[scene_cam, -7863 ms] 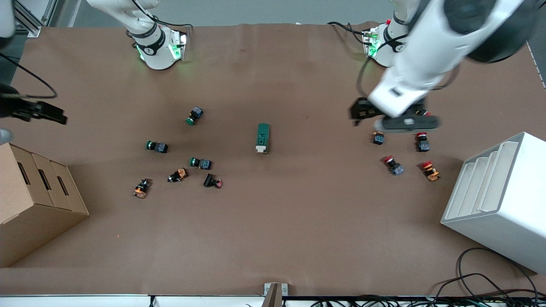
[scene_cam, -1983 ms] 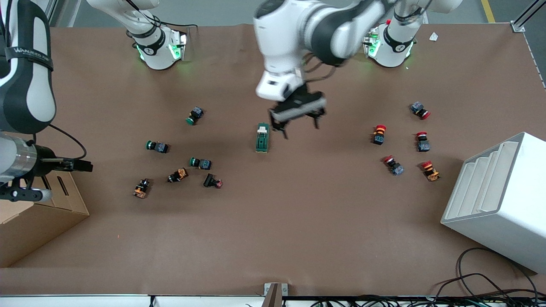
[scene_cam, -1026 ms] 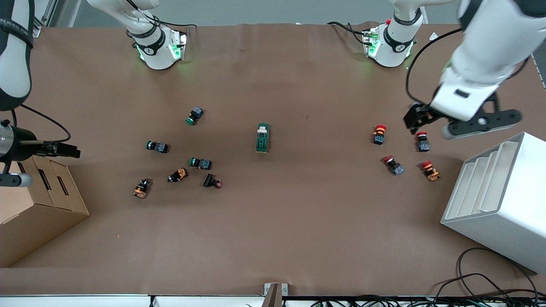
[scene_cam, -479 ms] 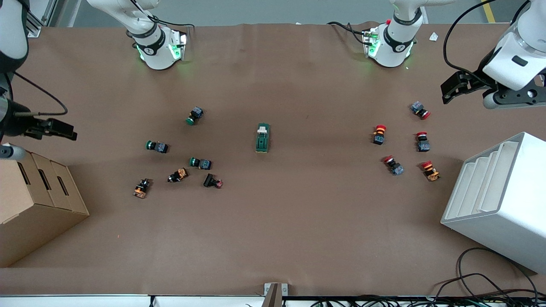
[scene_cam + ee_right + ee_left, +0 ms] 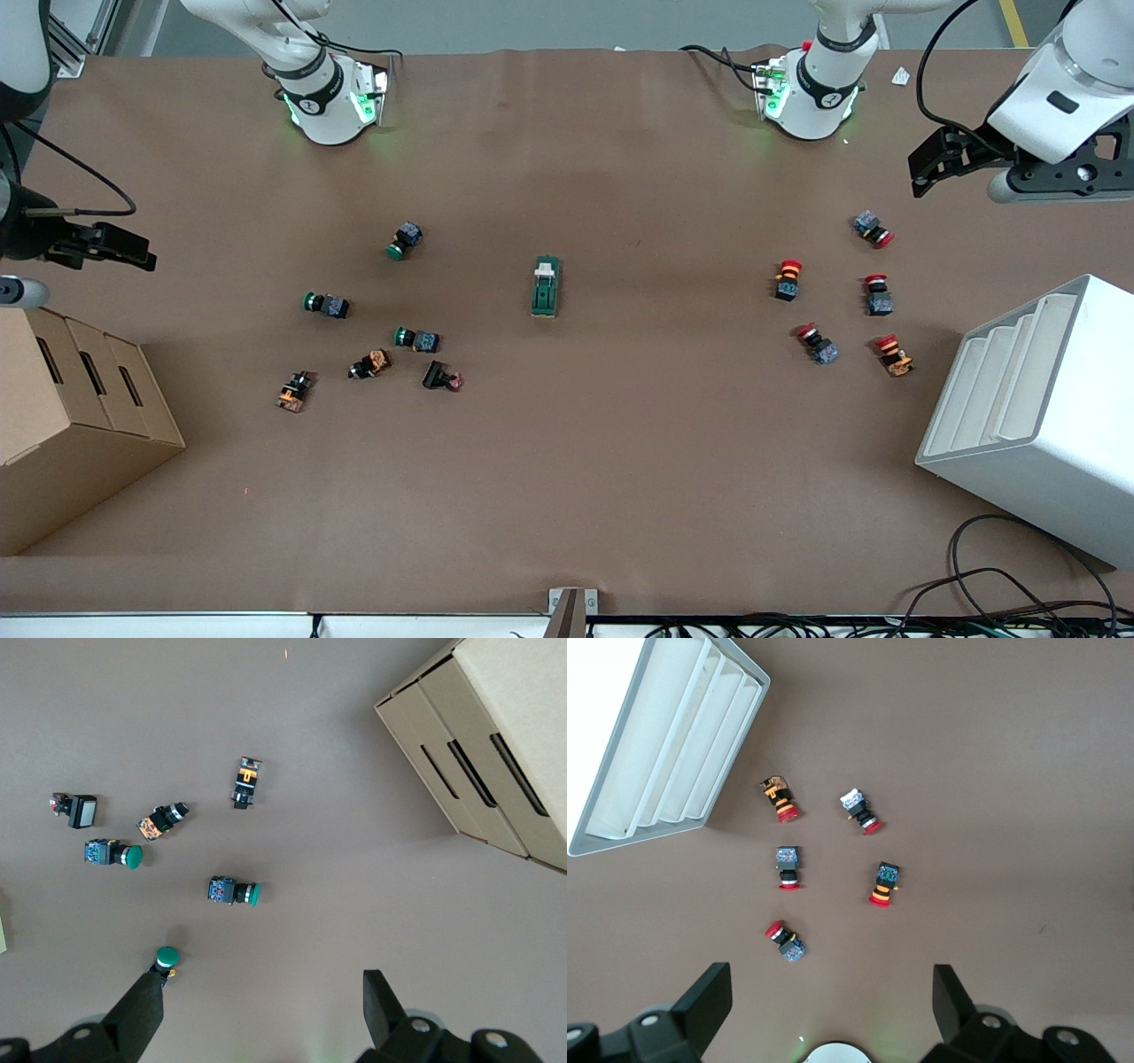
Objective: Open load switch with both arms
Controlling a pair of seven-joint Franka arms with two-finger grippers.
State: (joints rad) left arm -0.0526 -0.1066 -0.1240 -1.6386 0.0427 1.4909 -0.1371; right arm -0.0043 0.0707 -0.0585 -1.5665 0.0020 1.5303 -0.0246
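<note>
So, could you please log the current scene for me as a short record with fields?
load switch: lying flat mid-table, white lever end toward the robots' bases, already flipped
left gripper: open, empty, in the air over the left arm's end of the table
right gripper: open, empty, in the air over the table behind the cardboard box
red-capped buttons: five, toward the left arm's end
white rack: beside them
green-capped buttons: three, toward the right arm's end

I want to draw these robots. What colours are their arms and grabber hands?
Both arms are white with black joint bands, and black cables loop alongside. Each round white base glows green at the table's edge. The left gripper and right gripper are black, each with two flat, wedge-shaped fingers.
</note>
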